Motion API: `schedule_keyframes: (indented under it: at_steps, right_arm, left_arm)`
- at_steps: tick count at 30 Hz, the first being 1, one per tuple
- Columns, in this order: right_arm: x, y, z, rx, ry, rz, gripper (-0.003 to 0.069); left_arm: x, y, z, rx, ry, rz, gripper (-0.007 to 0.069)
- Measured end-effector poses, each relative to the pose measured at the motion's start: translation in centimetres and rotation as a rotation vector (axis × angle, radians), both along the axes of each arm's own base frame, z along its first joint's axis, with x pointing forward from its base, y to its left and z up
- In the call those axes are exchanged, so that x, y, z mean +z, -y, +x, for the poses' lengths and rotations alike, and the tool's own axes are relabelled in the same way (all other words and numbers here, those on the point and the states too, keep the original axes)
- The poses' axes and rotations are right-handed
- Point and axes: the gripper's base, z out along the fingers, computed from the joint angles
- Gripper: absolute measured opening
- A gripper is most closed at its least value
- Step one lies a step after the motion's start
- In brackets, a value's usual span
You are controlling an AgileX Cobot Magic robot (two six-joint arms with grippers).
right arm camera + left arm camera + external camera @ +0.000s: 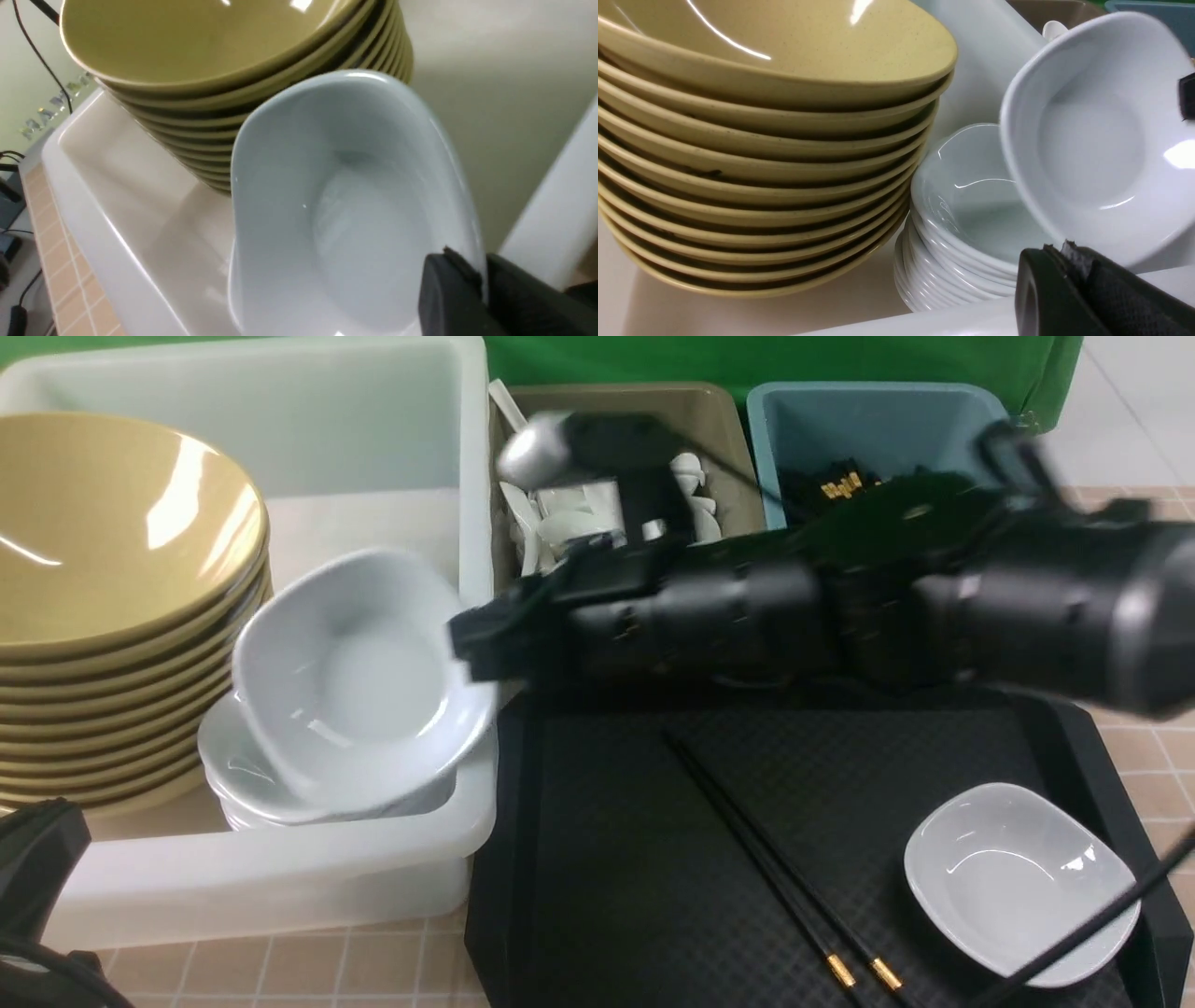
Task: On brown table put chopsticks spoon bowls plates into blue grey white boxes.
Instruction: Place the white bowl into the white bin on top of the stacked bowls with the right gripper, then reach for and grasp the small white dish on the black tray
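My right gripper (464, 639) reaches across from the right and is shut on the rim of a white plate (359, 677). It holds the plate tilted over a stack of white plates (247, 784) inside the white box (280, 882); the right wrist view shows the pinch (483, 275) on the rim. A tall stack of tan bowls (112, 597) stands in the same box. My left gripper (1066, 249) is shut and empty at the box's near wall. Black chopsticks (775, 877) and another white plate (1018, 882) lie on the black tray (607, 859).
The grey box (719, 420) holds white spoons (560, 523). The blue box (878, 420) holds black chopsticks (840, 483). Both stand behind the tray. Brown tiled table (280, 971) shows at the front and right. A thin black cable (1092, 924) crosses the tray's right corner.
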Motion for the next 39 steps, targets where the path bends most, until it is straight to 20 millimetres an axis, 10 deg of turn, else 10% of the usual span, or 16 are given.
schedule_keyframes:
  at_steps: [7, 15, 21, 23, 30, 39]
  right_arm:
    - [2.0, 0.9, 0.3, 0.065, 0.154, -0.075, 0.0470]
    - [4.8, 10.1, 0.2, 0.007, 0.070, -0.485, 0.0492]
    - [-0.9, 19.1, -0.6, -0.228, -0.296, -0.960, 0.0420]
    - [-5.5, 21.4, -2.3, -0.262, -0.415, -1.018, 0.0374]
    - [-10.6, 21.0, -3.7, -0.279, -0.459, -0.895, 0.0337]
    - [-8.6, 18.3, -2.0, -0.238, -0.361, -0.736, 0.0431]
  left_arm:
    - [0.0, 0.0, 0.0, -0.001, -0.001, -0.001, 0.0001]
    - [0.0, 0.0, 0.0, -0.001, -0.002, -0.001, 0.0001]
    - [0.0, 0.0, 0.0, 0.000, -0.001, -0.001, 0.0001]
    - [0.0, 0.0, 0.0, 0.000, -0.001, -0.001, 0.0001]
    - [0.0, 0.0, 0.0, -0.001, -0.001, -0.001, 0.0001]
    - [0.0, 0.0, 0.0, -0.001, -0.001, -0.001, 0.0001]
